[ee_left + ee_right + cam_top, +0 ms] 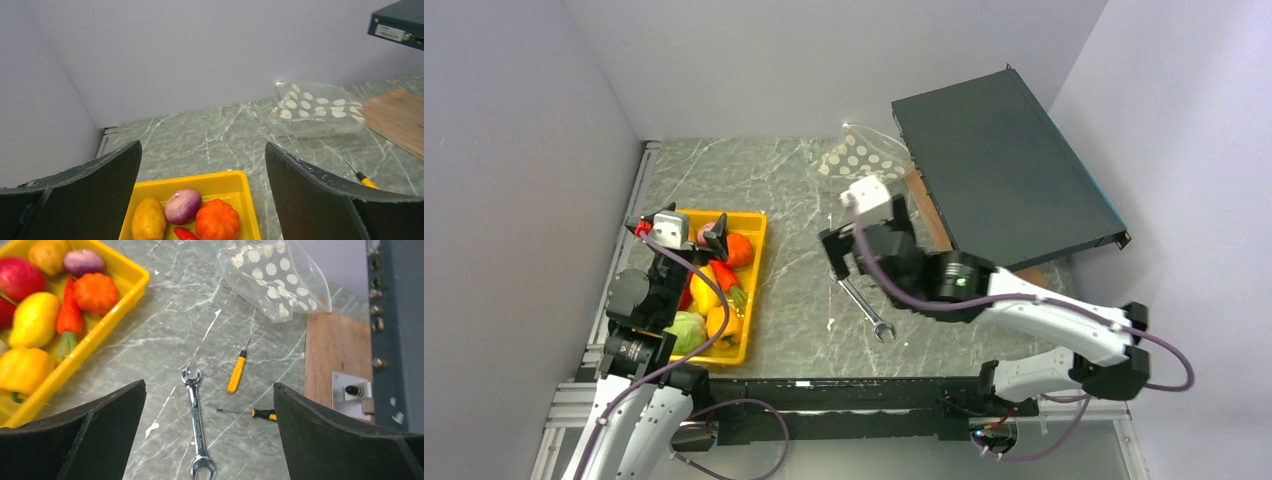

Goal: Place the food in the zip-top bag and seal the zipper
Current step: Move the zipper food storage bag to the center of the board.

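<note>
L gripper (pixel 202 150) spread wide, empty, over yellow plastic tray (pixel 200 179) of glossy toy veg (pixel 217 220). R gripper (pixel 210 387) likewise, above steel wrench (pixel 197 425); clear dotted plastic bag (pixel 272 280) near back wall (pixel 200 50).

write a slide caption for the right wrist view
Open right gripper frames wrench, two screwdrivers, dotted zip-top bag and yellow tray of toy food

Even, soft light; some motion blur
</note>
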